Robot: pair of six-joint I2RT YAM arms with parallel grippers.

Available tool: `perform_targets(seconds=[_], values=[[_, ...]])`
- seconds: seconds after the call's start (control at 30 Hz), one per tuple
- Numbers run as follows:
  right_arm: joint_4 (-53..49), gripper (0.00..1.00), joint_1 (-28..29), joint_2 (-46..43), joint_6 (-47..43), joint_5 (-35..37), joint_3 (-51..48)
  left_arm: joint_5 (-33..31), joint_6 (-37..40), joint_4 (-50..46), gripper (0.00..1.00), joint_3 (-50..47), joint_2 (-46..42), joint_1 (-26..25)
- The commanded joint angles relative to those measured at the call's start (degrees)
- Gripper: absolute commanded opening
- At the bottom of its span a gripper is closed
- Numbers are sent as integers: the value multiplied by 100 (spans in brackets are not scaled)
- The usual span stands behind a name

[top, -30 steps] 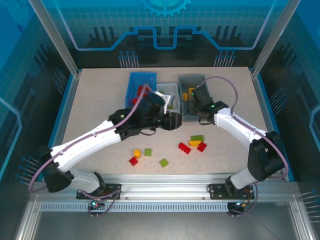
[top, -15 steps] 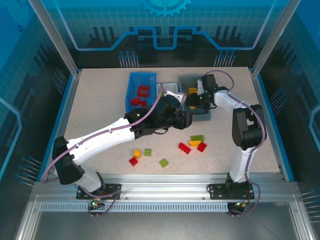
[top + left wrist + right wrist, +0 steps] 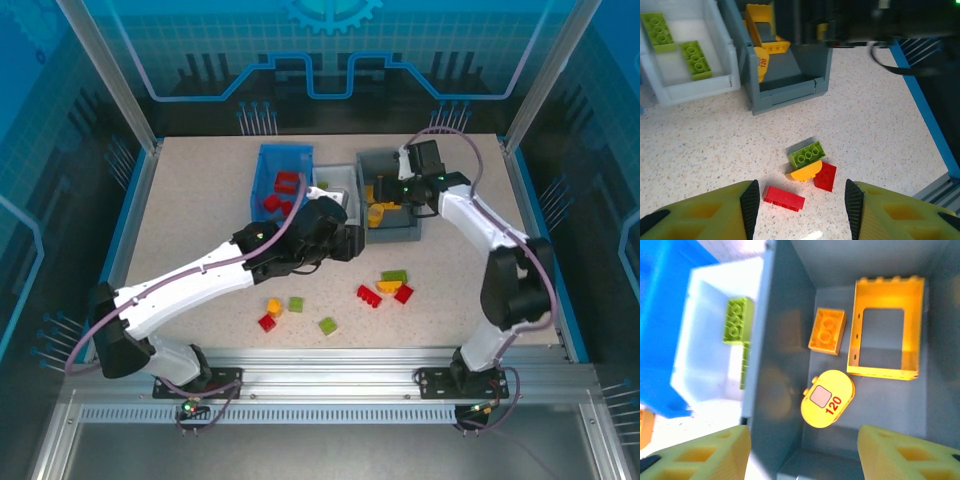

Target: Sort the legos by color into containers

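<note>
My left gripper (image 3: pixel 802 204) is open and hangs over a loose cluster on the table: a red brick (image 3: pixel 784 198), a lime green brick (image 3: pixel 807 154), a yellow half-round piece (image 3: pixel 806 171) and a second red brick (image 3: pixel 825 176). In the top view the left gripper (image 3: pixel 353 241) is just in front of the white bin (image 3: pixel 345 172). My right gripper (image 3: pixel 805 460) is open and empty above the grey bin (image 3: pixel 785 340), which holds a yellow oval piece marked 120 (image 3: pixel 828 398), an orange brick (image 3: pixel 827 331) and a yellow frame (image 3: pixel 885 332). The blue bin (image 3: pixel 285 152) holds red bricks.
Green bricks (image 3: pixel 696 59) lie in the white bin. More loose legos lie near the front of the table: two green (image 3: pixel 328 325), one red (image 3: pixel 267 322), one yellow-orange (image 3: pixel 274 306). The three bins stand side by side at the back.
The right arm has swung back from the grey bin's front to above its inside. The left gripper reached right, then drew back a little to the left.
</note>
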Motion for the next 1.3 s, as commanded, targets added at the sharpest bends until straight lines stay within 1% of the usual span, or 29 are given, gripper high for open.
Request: perform_targets(seconds=[0.0,0.1,0.2,0.27,0.3,0.33,0.4,0.5,0.53,0.63,0.73,0.8,0.93,1.1,1.17,1.27], values=[[-46,58,448,-994,-223,807,-413,-284,-644,-733,52,-299,-455,300],[529,61,1252,-1847,-659,992,-1191,-265,-1318,-1216,54,-860,-899,780],[1304,65,2347,-2577,-1196,875,-2083,169,-1955,-1424,55,-1645,-1356,1613],[1765,69,2992,-2889,-1312,687,-2571,275,-2457,-1450,56,-2195,-1673,2082],[1850,70,3181,-2929,-1282,658,-2641,232,-2690,-1443,57,-2411,-1801,2268],[1909,71,3473,-2914,-1210,614,-2716,196,-3049,-1414,57,-2638,-1958,2443],[1878,72,3876,-2782,-1118,633,-2770,146,-3712,-1355,58,-3028,-2127,2739],[1803,72,4405,-2519,-1112,843,-2708,216,-4725,-1549,58,-3219,-1961,3279],[1800,72,4541,-2444,-1136,889,-2517,309,-5012,-1655,58,-3191,-1804,3470],[1735,73,4851,-2231,-1268,909,-2303,703,-5450,-1503,60,-3112,-1326,3945],[1656,74,5069,-2071,-1465,907,-2113,985,-5917,-1527,61,-2916,-795,4275],[1604,74,5160,-2008,-1542,940,-2013,1193,-6274,-1442,62,-2878,-504,4406],[1592,74,5216,-1967,-1536,944,-1950,1473,-7155,-942,63,-2946,-39,4599],[1625,74,5267,-1961,-1418,966,-1969,1821,-7415,-920,66,-2585,655,4869],[1666,75,5285,-1952,-1361,972,-2008,1771,-7458,-1004,67,-2466,822,4924],[1686,74,5326,-1910,-1294,984,-2043,1753,-7588,-858,67,-2512,1005,5059]])
